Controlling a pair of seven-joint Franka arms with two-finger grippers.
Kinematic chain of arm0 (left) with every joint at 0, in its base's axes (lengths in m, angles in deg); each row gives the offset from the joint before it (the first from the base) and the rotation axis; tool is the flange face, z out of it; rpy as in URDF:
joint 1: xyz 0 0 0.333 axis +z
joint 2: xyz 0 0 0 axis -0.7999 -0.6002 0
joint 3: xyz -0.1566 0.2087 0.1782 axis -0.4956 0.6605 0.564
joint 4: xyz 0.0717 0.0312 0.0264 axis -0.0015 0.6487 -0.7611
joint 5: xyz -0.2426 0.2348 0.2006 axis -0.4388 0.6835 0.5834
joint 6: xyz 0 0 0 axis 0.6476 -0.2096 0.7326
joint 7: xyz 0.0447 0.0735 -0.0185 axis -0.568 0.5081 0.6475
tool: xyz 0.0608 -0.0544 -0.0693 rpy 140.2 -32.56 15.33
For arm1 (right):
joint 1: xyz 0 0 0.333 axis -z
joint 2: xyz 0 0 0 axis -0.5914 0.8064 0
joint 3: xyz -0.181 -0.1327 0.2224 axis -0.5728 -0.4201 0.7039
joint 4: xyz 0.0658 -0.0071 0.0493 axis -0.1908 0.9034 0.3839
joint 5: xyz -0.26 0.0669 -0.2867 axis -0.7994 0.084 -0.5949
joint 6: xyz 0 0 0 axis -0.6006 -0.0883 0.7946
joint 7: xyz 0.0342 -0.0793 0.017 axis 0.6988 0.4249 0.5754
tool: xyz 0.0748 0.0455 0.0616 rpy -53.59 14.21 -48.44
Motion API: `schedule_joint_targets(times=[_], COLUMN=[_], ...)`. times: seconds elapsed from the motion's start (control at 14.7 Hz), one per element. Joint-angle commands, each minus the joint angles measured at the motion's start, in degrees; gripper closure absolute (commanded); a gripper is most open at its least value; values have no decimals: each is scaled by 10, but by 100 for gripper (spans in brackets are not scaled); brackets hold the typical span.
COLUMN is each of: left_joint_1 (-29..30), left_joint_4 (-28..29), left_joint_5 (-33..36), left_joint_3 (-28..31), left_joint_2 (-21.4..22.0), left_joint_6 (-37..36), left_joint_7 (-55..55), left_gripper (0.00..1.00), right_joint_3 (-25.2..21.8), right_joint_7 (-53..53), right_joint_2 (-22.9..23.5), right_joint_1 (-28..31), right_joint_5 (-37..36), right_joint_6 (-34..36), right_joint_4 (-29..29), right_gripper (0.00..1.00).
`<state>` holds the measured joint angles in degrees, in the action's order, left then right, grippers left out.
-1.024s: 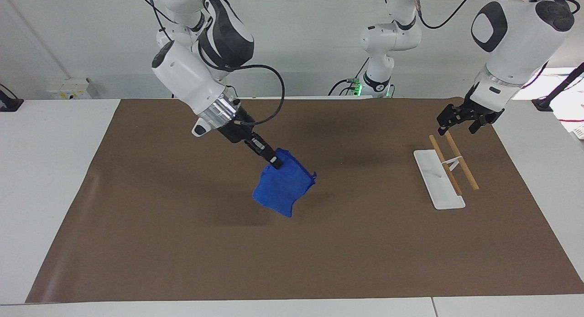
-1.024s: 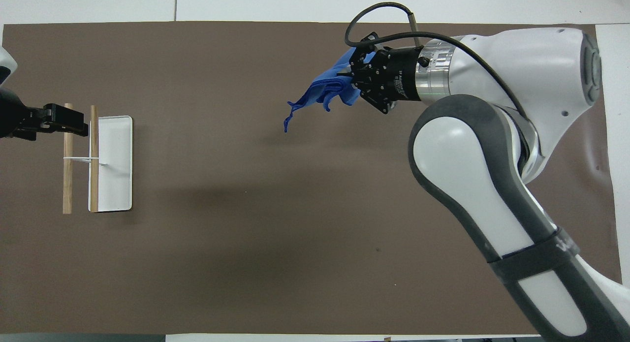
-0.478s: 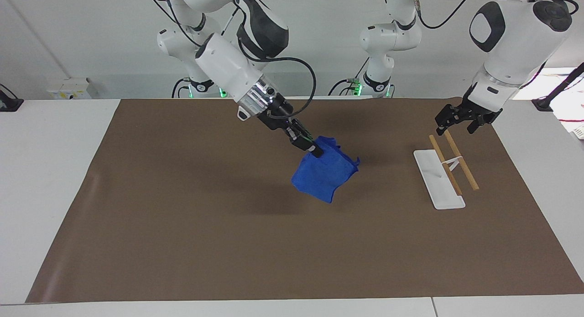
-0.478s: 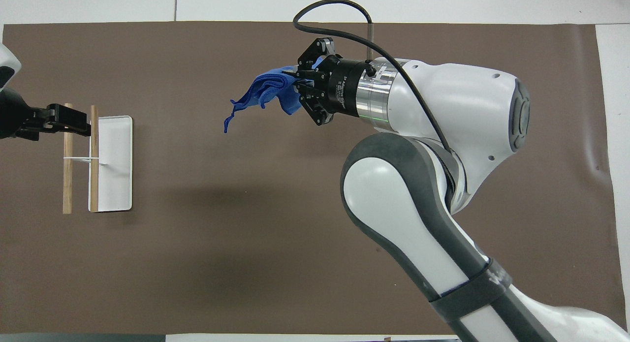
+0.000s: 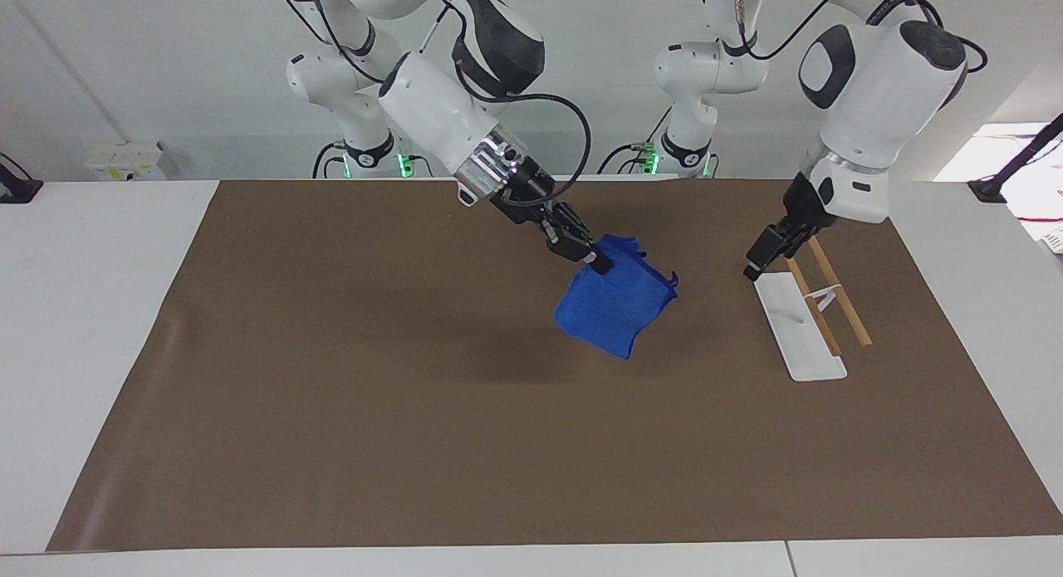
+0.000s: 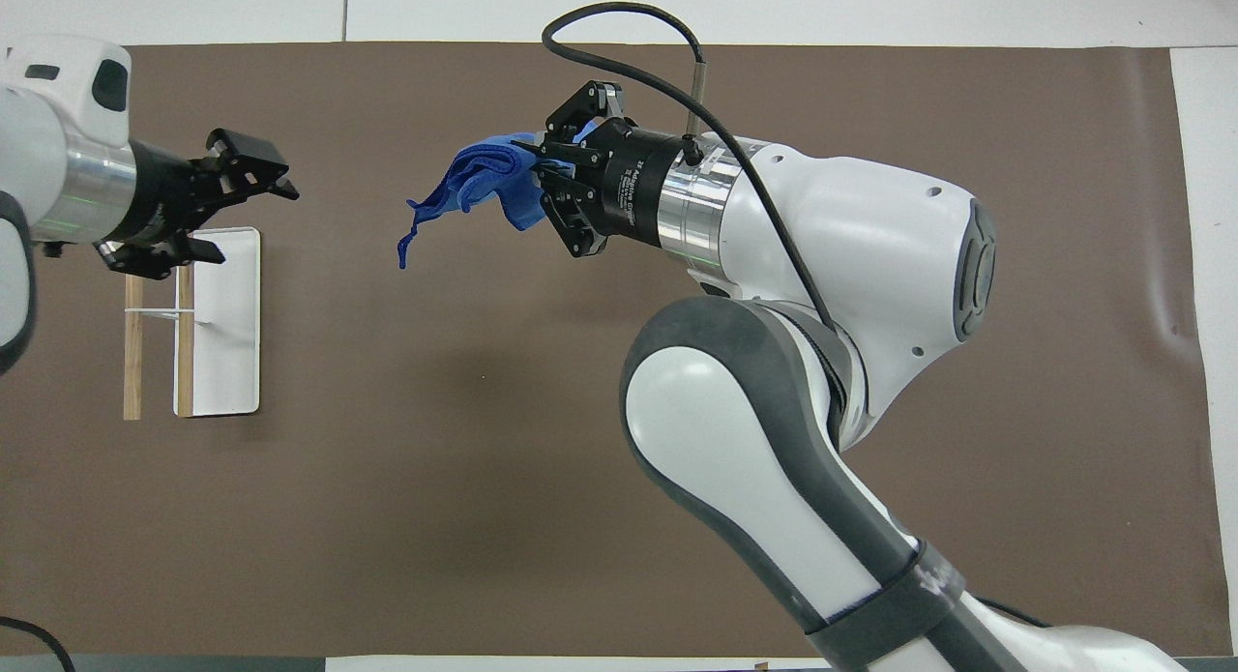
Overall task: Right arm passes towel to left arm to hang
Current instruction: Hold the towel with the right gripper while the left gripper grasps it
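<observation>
The right gripper [image 5: 600, 264] clamps the towel [image 5: 616, 307], dangling midair, well apart from the left gripper [image 6: 253, 181], jaws wide.

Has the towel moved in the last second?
Yes. The towel, held by the right gripper, has travelled toward the rack at the left arm's end.
</observation>
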<state>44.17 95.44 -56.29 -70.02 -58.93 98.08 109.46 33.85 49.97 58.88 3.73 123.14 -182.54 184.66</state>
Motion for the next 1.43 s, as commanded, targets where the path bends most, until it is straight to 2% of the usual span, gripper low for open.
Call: schedule_joint_targets(times=[0.0, 0.2, 0.34, 0.61, 0.89, 1.02, 1.09, 1.16, 1.23, 1.37], left_joint_1=[-26, -36, -36, -45, -70, -72, -72, -74, -77, -77], left_joint_4=[6, 4, 4, 5, 7, 12, 16, 26, 37, 50], left_joint_5=[-35, -89, -105, -106, -107, -120, -127, -127, -127, -127], left_joint_3=[4, 4, 4, 3, 2, 3, 3, 3, 3, 3], left_joint_2=[-14, -30, -32, -26, -22, -23, -23, -23, -21, -18], left_joint_6=[51, 74, 66, 13, 7, 33, 58, 75, 91, 122], left_joint_7=[190, 342, 403, 466, 530, 561, 567, 566, 565, 562], left_gripper=[0, 0, 0, 0, 0, 0, 4, 16, 24, 49], right_joint_3=[0, 0, 0, 0, 0, 0, 0, 0, 0, 0], right_joint_7=[10, 11, 10, 9, 4, 4, 4, 4, 4, 4], right_joint_2=[4, 4, 5, 7, 8, 8, 8, 8, 8, 8], right_joint_1=[-26, -31, -31, -31, -30, -30, -30, -30, -30, -30], right_joint_5=[27, 29, 29, 29, 29, 29, 29, 29, 29, 29], right_joint_6=[-28, -32, -37, -37, -38, -38, -38, -38, -38, -38], right_joint_4=[-8, -7, -6, -7, -4, -4, -4, -4, -4, -4], right_gripper=[100, 100, 100, 100, 100, 100, 100, 100, 100, 100])
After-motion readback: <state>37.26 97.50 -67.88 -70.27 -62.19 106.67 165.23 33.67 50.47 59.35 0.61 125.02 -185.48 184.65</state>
